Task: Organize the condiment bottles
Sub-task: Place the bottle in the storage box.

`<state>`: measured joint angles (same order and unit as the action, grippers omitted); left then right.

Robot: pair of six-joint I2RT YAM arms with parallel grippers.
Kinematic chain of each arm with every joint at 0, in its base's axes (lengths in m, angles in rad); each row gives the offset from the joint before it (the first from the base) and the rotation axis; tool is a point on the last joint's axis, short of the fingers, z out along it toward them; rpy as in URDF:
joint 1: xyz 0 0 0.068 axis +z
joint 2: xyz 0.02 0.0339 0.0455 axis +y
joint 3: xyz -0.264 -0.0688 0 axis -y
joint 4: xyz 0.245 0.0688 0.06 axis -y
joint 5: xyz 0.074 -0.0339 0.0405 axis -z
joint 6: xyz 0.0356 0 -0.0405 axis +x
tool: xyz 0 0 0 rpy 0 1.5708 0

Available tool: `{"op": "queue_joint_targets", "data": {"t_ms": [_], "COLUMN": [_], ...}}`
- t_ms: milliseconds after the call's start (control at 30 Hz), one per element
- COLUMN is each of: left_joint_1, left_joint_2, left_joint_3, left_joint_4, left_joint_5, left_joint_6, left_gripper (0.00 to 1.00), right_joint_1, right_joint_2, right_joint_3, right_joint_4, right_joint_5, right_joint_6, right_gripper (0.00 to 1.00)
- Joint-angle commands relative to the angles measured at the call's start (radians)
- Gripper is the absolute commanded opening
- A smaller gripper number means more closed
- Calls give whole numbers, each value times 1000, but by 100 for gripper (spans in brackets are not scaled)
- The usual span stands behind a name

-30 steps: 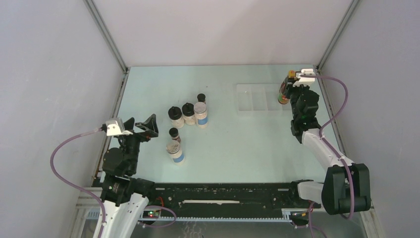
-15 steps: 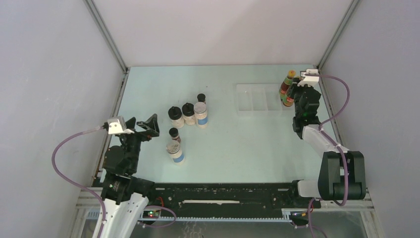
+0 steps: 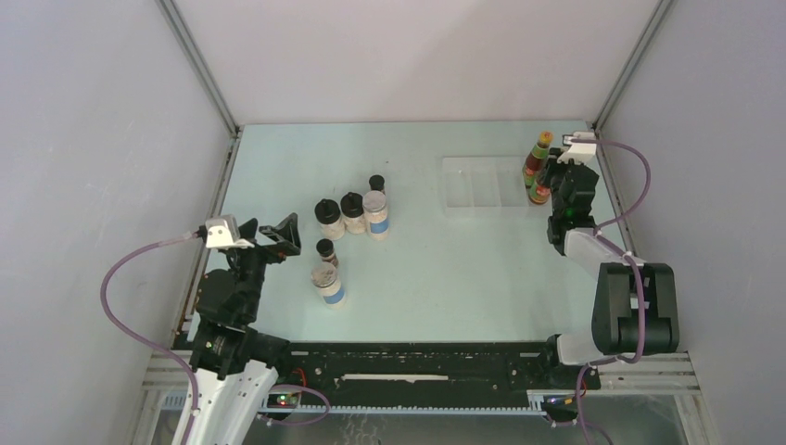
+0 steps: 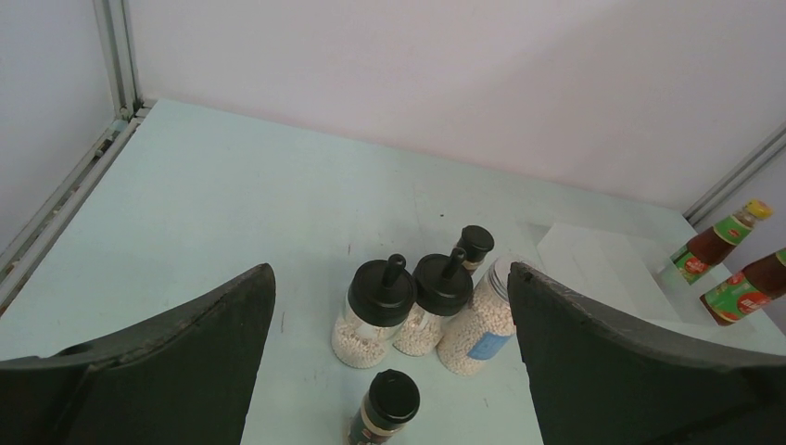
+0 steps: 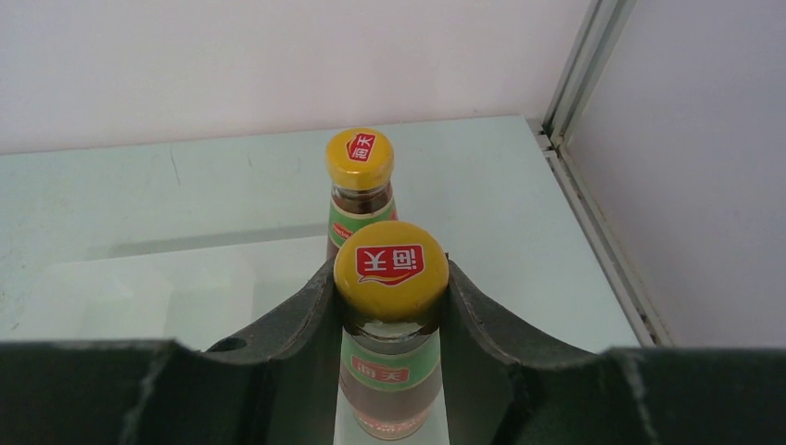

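Yellow-capped sauce bottle (image 5: 389, 375) stands clamped inside right tool (image 5: 390, 289).

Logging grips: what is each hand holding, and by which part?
Right hand: red sauce bottle, gripped at its neck under the cap. Left hand: open, nothing held.

Left gripper (image 4: 389, 278) spreads its 2 dark curved fingers (image 4: 185, 343) wide across the lower corners of the frame. Between them, on the pale green tabletop (image 4: 213, 195), stand 2 black-lidded clear jars of pale pellets (image 4: 375, 311), a grey-lidded blue-labelled jar (image 4: 482, 324) just beside them, a tiny dark-lidded jar (image 4: 475, 246) behind and a small dark jar (image 4: 385, 408) at bottom centre. At the right edge, 2 slim red sauce bottles (image 4: 718, 243) stand by a clear plastic tray (image 4: 602, 264).
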<state>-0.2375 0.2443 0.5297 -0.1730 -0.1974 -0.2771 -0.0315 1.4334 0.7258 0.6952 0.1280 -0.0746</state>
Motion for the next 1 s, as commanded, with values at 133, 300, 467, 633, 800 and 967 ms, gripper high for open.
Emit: {"op": "queue_joint_targets", "data": {"t_ms": [133,300,467,633,800,967], "left_joint_1": [-3,-3,-3,-2,-2,-3], "left_joint_2": [14,16,17,17,16,16], "left_joint_3": [-14,-14,-14,-14,-15,-14], "left_joint_4": [34,37,38,38,38,38], "left_joint_5": [26,28,28,29,30,30], "left_joint_6": [28,29,29,30,30,29], "left_gripper": [100,100,100,100,100,100], "right_joint_1": [3,12,22,28,29,66], "right_joint_2": [31,57,85,105,120,121], "right_joint_3": [66,69,69,69,69,68], "right_joint_4": [208,218,225,234,240,239], "right_joint_5": [-11,-12,-9,-3,1,35], "right_joint_6": [8,4,0,-5,-6,-14], "right_gripper": [0,0,0,0,0,0]}}
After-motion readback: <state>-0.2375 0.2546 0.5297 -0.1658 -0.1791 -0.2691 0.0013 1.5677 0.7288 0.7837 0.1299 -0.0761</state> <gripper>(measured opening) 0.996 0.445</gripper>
